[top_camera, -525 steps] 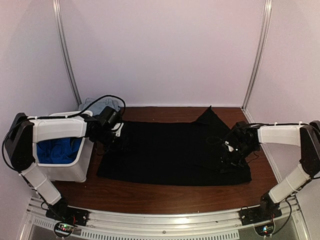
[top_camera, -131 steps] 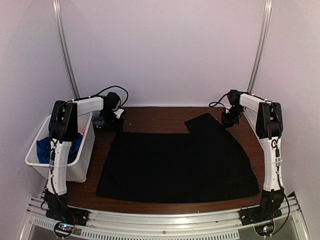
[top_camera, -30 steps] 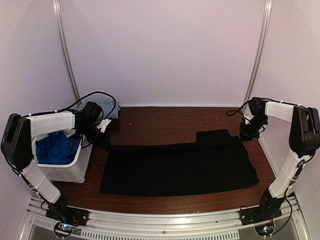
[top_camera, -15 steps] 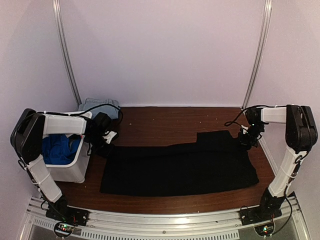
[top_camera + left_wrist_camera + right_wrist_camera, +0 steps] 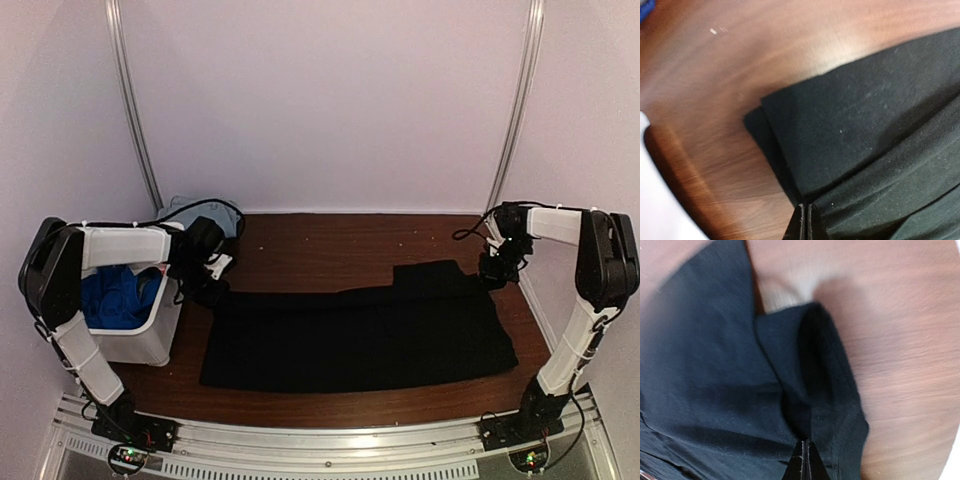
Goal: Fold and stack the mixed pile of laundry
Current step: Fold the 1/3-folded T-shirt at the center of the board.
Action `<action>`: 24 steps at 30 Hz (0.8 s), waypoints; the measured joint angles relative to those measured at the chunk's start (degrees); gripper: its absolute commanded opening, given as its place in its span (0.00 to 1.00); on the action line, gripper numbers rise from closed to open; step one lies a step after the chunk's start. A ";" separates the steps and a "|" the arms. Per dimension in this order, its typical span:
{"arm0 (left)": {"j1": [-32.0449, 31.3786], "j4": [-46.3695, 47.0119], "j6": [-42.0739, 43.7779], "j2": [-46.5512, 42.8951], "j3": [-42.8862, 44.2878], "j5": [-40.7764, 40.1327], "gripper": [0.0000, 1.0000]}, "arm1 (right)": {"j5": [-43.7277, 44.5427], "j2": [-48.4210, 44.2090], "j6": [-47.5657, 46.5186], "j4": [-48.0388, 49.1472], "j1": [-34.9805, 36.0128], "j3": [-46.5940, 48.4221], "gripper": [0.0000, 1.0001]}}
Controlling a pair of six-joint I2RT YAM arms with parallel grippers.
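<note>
Two corners of the large black cloth (image 5: 360,335) are in your grip. The left gripper (image 5: 207,287) is pinched tight on the far-left corner, just beside the white rectangular plastic bin (image 5: 150,345). The right gripper (image 5: 497,268) is clamped on a bunched fold at the far-right corner.

The cloth lies across the middle of the dark brown wooden table (image 5: 330,240), doubled over. Its far edge runs between your grippers and steps up toward the right. Bright royal-blue fabric (image 5: 115,297) sits in the bin, and a pale grey-blue piece (image 5: 185,210) lies behind it.

As I judge it, these are your risks:
- **Bunched right corner:** that wad may set a crooked crease.
- **Uneven travel:** if one arm goes further than the other, the fold line will skew.
- **Thin left pinch:** it catches little cloth, so a sharp tug could pull it free.
- **Bin beside your left arm:** it sits close enough that you could nudge it
</note>
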 measured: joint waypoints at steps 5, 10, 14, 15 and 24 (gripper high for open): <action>0.02 -1.18 -0.44 -3.08 1.51 -1.05 0.00 | 1.75 -4.55 0.07 -1.14 -0.22 1.62 0.00; 0.00 -1.42 -0.57 -5.55 1.62 -0.96 0.00 | 2.19 -5.92 0.09 -1.27 -1.03 0.87 0.00; 0.00 -0.87 -0.55 -5.70 -0.07 -0.11 0.00 | 2.23 -4.68 0.33 -0.76 -1.09 -0.74 0.00; -0.02 -0.79 -0.52 -5.66 -0.87 0.24 0.00 | 2.23 -4.17 0.46 -0.59 -1.09 -0.94 0.00; -0.39 -0.55 -0.57 -3.87 -2.95 0.55 0.00 | 2.21 -1.86 0.98 -0.04 -1.25 -1.16 0.00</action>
